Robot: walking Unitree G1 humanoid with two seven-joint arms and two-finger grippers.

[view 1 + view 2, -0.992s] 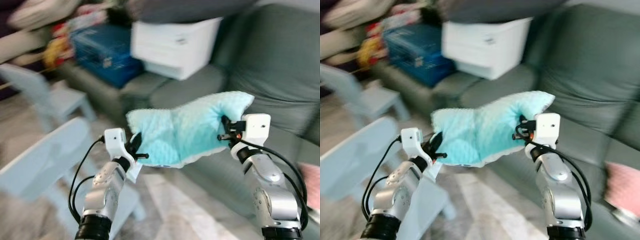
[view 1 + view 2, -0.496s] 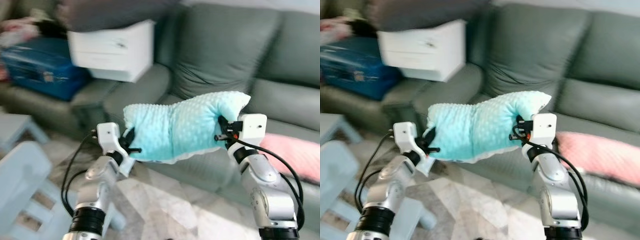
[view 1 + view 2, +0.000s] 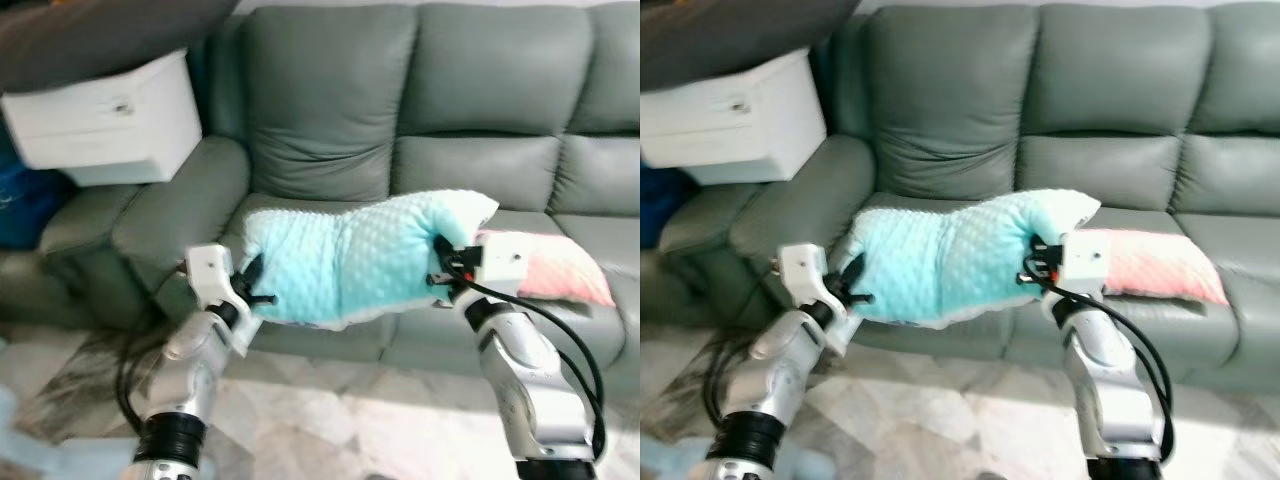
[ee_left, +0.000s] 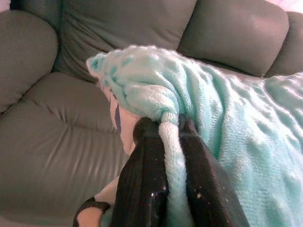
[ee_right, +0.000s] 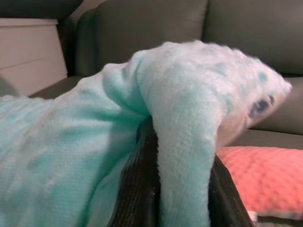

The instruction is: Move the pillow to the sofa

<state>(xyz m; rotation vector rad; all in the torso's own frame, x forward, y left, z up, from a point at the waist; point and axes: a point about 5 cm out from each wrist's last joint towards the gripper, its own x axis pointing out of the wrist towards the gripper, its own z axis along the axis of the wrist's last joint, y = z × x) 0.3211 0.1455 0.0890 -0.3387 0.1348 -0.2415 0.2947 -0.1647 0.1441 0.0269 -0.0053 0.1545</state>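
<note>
Pillow, a mint-green one with a bumpy plush cover, hangs in the air between the two grippers, in front of the sofa and above the front edge of its seat. The left gripper pinches one end of it: in the left wrist view a fold of the green fabric is squeezed tight between the two black fingers. The right gripper holds the other end in the same way, with the plush cover bulging over and between its fingers. Both silver arms reach forward and up, and the pillow sags a little in the middle.

Under the arms lies a pale marble-patterned floor. Behind the pillow stands the grey-green leather sofa, with several seat and back cushions. On its seat, just beside the right gripper, lies a pink pillow with the same bumpy texture. To the left, beyond the sofa's armrest, a white drawer unit rests on another grey seat, with a dark cushion on top of it.
</note>
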